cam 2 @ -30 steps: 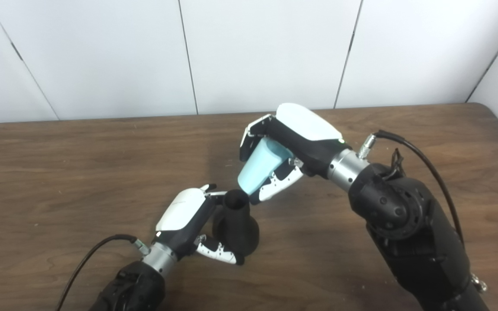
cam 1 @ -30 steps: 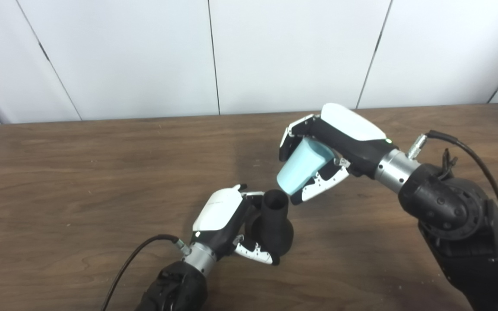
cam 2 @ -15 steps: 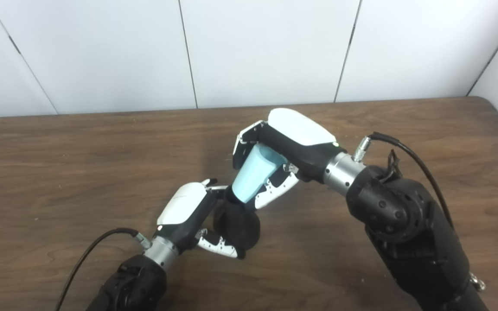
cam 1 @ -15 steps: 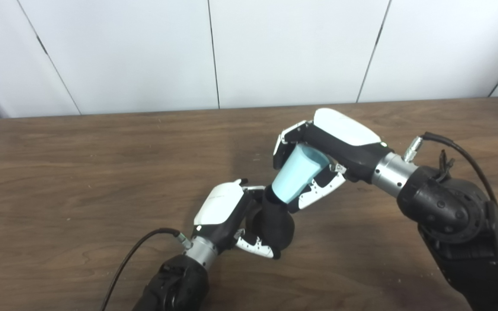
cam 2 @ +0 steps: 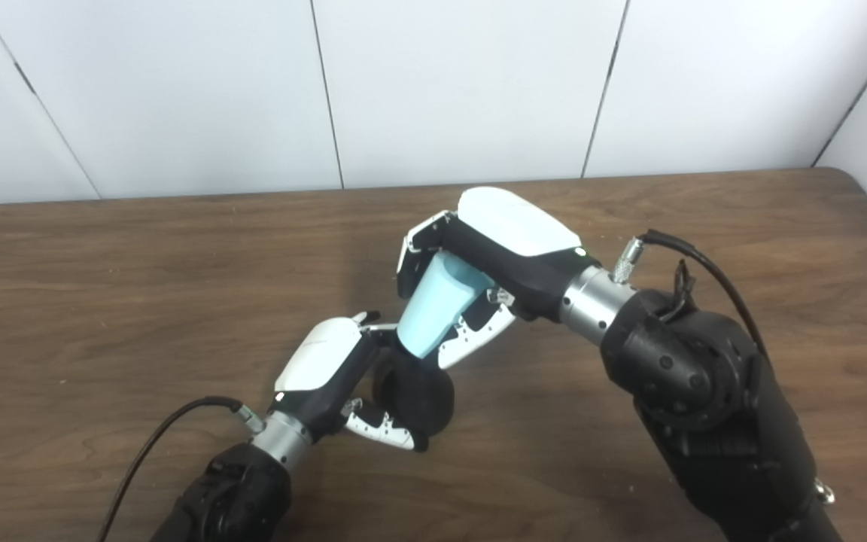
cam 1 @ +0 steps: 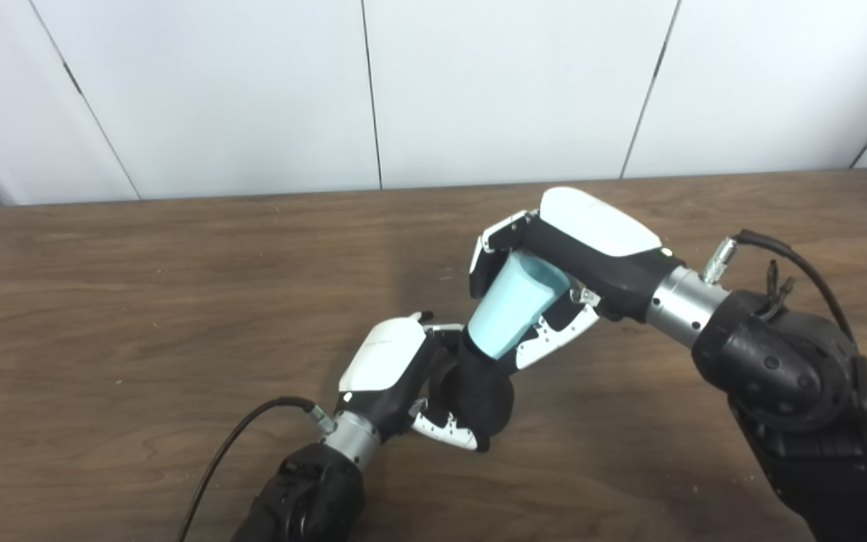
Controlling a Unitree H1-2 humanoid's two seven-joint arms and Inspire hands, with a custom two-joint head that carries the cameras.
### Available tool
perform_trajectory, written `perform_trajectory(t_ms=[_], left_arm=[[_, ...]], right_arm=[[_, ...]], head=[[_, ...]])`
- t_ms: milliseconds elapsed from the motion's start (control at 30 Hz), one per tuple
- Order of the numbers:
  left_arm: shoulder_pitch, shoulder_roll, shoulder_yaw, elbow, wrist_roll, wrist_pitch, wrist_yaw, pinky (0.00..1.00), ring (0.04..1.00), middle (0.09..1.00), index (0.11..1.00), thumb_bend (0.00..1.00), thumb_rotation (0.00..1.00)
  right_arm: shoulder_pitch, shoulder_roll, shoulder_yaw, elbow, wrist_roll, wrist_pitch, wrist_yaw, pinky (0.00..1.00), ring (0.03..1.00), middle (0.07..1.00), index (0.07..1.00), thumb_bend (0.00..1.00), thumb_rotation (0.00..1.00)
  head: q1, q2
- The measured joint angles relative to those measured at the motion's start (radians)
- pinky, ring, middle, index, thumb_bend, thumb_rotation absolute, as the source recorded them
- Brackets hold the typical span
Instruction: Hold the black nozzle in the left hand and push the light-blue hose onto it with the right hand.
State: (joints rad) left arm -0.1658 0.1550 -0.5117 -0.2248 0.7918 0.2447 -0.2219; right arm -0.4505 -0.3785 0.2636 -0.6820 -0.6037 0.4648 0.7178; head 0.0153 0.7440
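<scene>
Left hand [cam 1: 396,376] fingers wrap the black nozzle [cam 1: 479,388] (bracing it); right hand [cam 1: 554,278] fingers clasp the light-blue hose [cam 1: 509,305], seating it.

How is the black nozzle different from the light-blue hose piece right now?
The black nozzle is dark and bulges wide at its base; the light-blue hose is pale and a smooth taper. The nozzle sits low in the left hand; the hose slants above it in the right hand. Both are gripped, and their ends meet.

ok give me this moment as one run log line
left hand: shut on black flared plastic nozzle | right hand: shut on light-blue tapered hose piece | hose end meets nozzle neck | seating depth: cannot tell
</scene>
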Motion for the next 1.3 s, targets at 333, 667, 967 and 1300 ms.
perform_trajectory(t_ms=[333, 667, 967, 1300], left_arm=[[-0.001, 0.001, -0.002, -0.002, 0.0, 0.001, 0.0, 0.94, 0.69, 0.499, 0.482, 0.52, 0.0], [-0.002, 0.003, -0.002, -0.008, 0.0, 0.006, -0.013, 0.94, 0.704, 0.5, 0.482, 0.52, 0.0], [-0.002, 0.003, -0.002, -0.01, 0.0, 0.008, -0.017, 0.94, 0.7, 0.512, 0.478, 0.52, 0.0], [-0.002, 0.003, -0.001, -0.01, 0.0, 0.008, -0.017, 0.94, 0.701, 0.494, 0.484, 0.52, 0.0]], right_arm=[[0.015, 0.023, 0.02, 0.0, -0.044, -0.007, -0.015, 0.33, 0.416, 0.495, 0.48, 0.5, 0.0], [0.037, 0.021, 0.057, 0.008, -0.122, -0.091, -0.049, 0.31, 0.416, 0.507, 0.5, 0.5, 0.0], [0.039, 0.032, 0.06, 0.03, -0.134, -0.144, -0.056, 0.3, 0.426, 0.521, 0.508, 0.5, 0.0], [0.027, 0.046, 0.081, 0.07, -0.128, -0.183, -0.052, 0.3, 0.427, 0.521, 0.508, 0.5, 0.0]], head=[[0.002, 0.003], [0.002, 0.006], [0.0, 0.009], [-0.002, 0.015]])
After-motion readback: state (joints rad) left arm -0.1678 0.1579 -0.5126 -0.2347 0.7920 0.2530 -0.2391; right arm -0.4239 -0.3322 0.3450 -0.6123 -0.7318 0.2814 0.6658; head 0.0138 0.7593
